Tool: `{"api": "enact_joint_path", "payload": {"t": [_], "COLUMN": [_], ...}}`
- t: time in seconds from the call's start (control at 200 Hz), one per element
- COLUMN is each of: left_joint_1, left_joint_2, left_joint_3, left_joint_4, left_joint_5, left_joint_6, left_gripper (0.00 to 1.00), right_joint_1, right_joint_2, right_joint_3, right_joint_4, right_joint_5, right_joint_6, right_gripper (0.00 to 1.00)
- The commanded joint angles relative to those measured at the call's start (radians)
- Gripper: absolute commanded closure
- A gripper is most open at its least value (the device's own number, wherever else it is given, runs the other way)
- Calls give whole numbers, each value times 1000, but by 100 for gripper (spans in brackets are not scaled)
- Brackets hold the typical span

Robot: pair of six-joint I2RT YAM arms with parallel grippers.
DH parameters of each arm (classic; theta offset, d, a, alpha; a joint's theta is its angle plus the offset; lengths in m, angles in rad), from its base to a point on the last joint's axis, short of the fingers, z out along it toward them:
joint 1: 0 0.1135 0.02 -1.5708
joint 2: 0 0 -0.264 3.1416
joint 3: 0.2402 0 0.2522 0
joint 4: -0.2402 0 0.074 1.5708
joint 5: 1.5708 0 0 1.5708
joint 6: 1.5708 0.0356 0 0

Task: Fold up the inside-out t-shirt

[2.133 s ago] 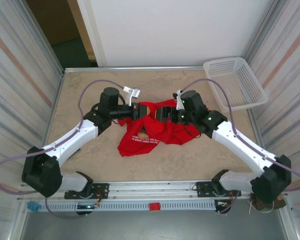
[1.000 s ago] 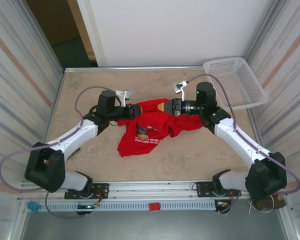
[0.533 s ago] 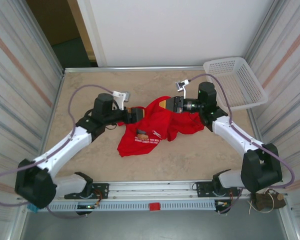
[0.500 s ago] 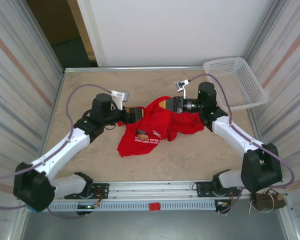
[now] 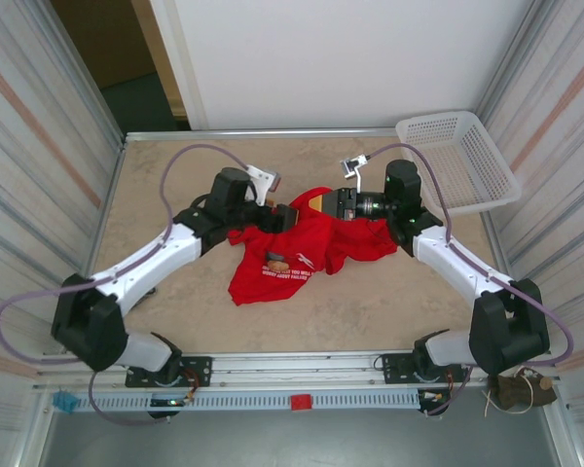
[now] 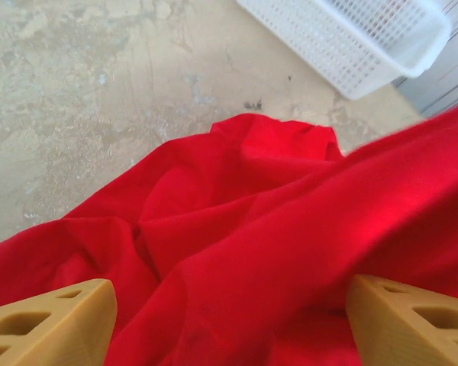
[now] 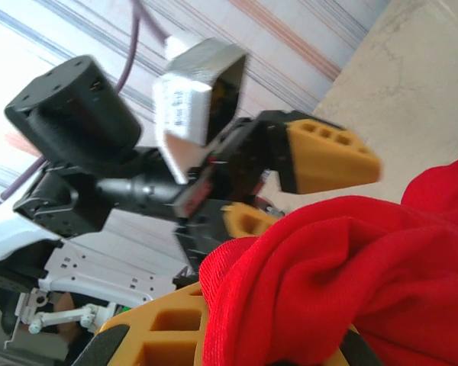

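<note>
Roughly centred on the beige table (image 5: 370,302), the inside-out t-shirt (image 5: 287,258) lies crumpled, well left of the white mesh basket (image 5: 457,161). Nearer the basket, the right gripper (image 5: 311,202) is clamped on a raised bunch of shirt. Farther from it, the left gripper (image 5: 284,216) has its fingers spread wide, red cloth between them.
</note>
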Motion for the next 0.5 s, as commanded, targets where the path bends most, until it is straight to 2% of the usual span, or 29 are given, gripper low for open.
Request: {"api": "enact_joint_path", "payload": {"t": [0.0, 0.08, 0.125, 0.17, 0.225, 0.286, 0.316, 0.326, 0.356, 0.381, 0.401, 0.436, 0.496], "left_joint_1": [-9, -9, -9, -9, 6, 34, 53, 60, 80, 94, 104, 114, 115], "left_joint_2": [72, 112, 133, 151, 157, 127, 104, 96, 71, 52, 34, 4, -42], "left_joint_3": [67, 70, 82, 94, 92, 39, 5, -7, -40, -61, -76, -91, -95], "left_joint_4": [38, 99, 109, 111, 131, 215, 264, 284, 334, 362, 372, 363, 305], "left_joint_5": [48, 198, 285, 365, 418, 432, 432, 432, 436, 430, 421, 389, 333], "left_joint_6": [90, 96, 84, 64, 12, -80, -134, -154, -215, -261, -293, -335, -373], "left_gripper": [20, 19, 22, 39, 71, 100, 100, 100, 100, 100, 100, 100, 100], "right_joint_1": [12, 7, 1, -8, -25, -42, -52, -57, -66, -72, -73, -72, -67], "right_joint_2": [-35, -36, -31, -23, -13, 0, 7, 8, 13, 16, 16, 12, -12], "right_joint_3": [9, 14, 17, 23, 28, 31, 37, 39, 47, 57, 67, 76, 74], "right_joint_4": [-10, -40, -47, -60, -78, -115, -159, -172, -241, -313, -371, -446, -519], "right_joint_5": [-14, 0, 5, 5, 6, 20, 48, 60, 120, 194, 261, 359, 483], "right_joint_6": [0, -22, -31, -42, -58, -85, -111, -120, -145, -168, -182, -192, -155], "right_gripper": [100, 100, 100, 100, 100, 100, 100, 98, 78, 53, 42, 34, 30]}}
